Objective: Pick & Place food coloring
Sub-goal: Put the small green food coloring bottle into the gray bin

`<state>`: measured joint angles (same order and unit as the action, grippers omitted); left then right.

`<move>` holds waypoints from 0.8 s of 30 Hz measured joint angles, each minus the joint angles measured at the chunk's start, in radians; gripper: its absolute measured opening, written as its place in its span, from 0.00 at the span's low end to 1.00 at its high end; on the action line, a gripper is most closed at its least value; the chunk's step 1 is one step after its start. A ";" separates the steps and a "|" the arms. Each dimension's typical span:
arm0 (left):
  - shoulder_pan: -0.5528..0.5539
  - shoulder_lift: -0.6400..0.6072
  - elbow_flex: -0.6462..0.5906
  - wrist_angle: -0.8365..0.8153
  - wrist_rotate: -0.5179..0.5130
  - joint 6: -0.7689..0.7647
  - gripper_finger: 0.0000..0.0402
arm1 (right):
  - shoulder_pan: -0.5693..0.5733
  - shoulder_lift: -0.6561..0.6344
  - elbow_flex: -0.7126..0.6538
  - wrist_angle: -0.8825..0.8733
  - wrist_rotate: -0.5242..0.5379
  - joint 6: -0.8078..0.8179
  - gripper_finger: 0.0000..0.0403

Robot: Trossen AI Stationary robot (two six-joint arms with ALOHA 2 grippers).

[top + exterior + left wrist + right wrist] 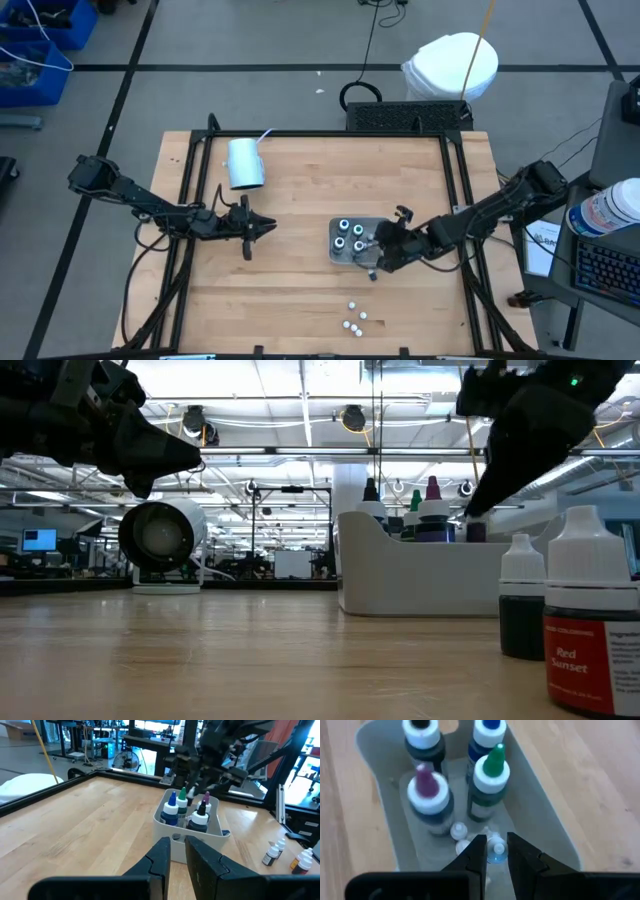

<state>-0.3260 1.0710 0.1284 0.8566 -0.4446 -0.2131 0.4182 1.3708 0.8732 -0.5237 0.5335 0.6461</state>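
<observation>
Pale wood planks make up my table (300,290), where the left gripper (262,228) hovers nearly closed and empty, near a tipped blue cup (244,163). In the grey tray (338,255) stand four food coloring bottles (351,235); my right gripper (496,854), over the tray, pinches a small white-capped bottle (495,849). More small bottles (354,319) lie on the wood nearby, a bright workshop beyond.

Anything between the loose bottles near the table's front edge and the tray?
A small dark bottle, just in front of the tray. The loose bottles lie on bare wood, with open table up to that one. The right tool hangs over the tray's right side, above the four bottles standing inside. The left tool waits off to the left.
</observation>
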 joint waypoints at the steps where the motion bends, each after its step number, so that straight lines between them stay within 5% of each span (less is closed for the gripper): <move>1: 0.000 0.000 0.000 0.000 0.000 0.000 0.17 | -0.011 -0.006 -0.022 0.036 -0.019 0.000 0.12; 24: 0.000 0.000 0.000 -0.002 0.000 0.000 0.17 | -0.064 -0.002 -0.107 0.103 -0.155 -0.025 0.12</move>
<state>-0.3260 1.0710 0.1284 0.8547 -0.4446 -0.2131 0.3542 1.3684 0.7666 -0.4209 0.3782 0.6212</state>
